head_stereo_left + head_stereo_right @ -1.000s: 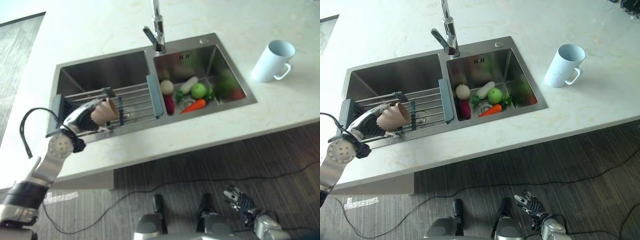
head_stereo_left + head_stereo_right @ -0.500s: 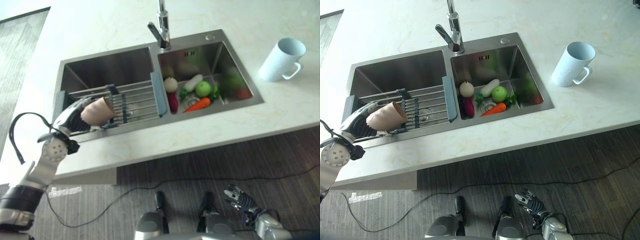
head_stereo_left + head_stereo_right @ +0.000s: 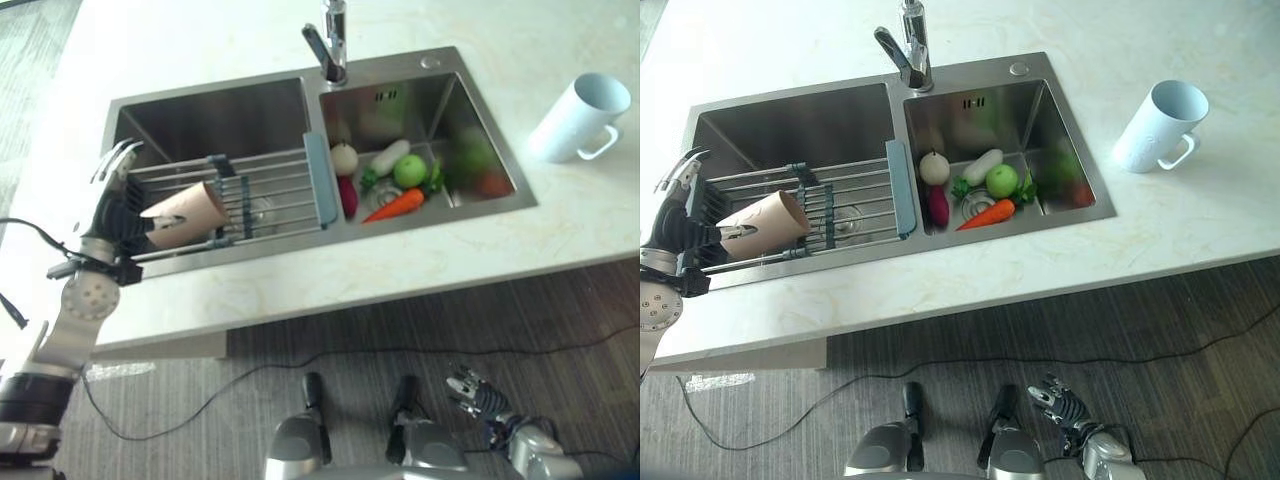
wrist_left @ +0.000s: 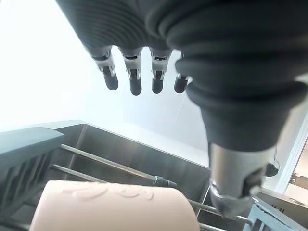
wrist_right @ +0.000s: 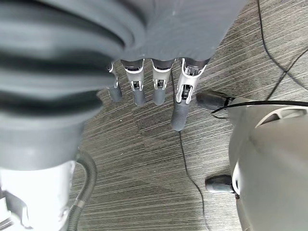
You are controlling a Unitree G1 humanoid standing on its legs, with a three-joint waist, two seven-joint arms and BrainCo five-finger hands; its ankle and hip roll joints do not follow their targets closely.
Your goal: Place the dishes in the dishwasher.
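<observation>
Left hand (image 3: pixel 118 200) at left end of sink (image 3: pixel 200 115), fingers straight and spread, holding nothing. Pink cup (image 3: pixel 186 213) lies on its side on wire rack (image 3: pixel 270 190) over left basin, just beside hand, toward faucet side. Cup's long way runs along rack, open mouth pointing away from hand. Right hand (image 3: pixel 478 398) hangs low by floor, fingers loose, far off. Pale blue mug (image 3: pixel 579 118) stands on counter (image 3: pixel 300 290), right of sink. Left hand still near cup.
</observation>
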